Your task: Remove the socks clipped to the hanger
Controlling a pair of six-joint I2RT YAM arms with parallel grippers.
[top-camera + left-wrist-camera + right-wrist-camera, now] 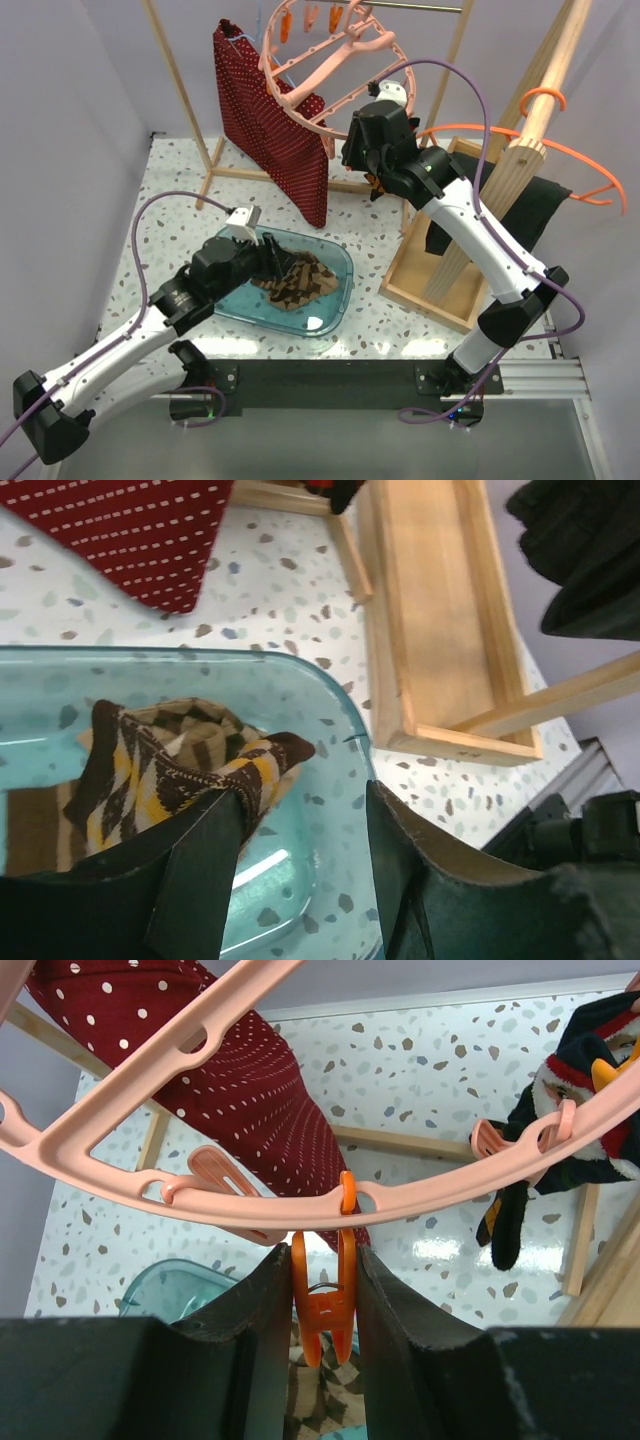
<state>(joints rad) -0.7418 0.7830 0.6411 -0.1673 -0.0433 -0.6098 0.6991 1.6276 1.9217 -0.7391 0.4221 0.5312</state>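
The salmon-pink hanger (330, 60) hangs at the back; its ring (250, 1210) crosses the right wrist view. My right gripper (322, 1252) is shut on an orange peg (322, 1305) hanging from that ring, with nothing in the peg's jaws. A dark sock with red and orange marks (580, 1110) is still clipped to the ring at the right by a pink peg (520, 1140). Brown-and-tan checkered socks (300, 283) lie in the clear blue tub (335, 305). My left gripper (302, 798) stands open over the tub, a checkered sock (170, 760) resting against its left finger.
A long red white-dotted garment (275, 110) hangs left of the hanger. At the right, a wooden tray (430, 270) holds the rack's post, with a thin orange hanger (560, 150) and black cloth (530, 210) on it.
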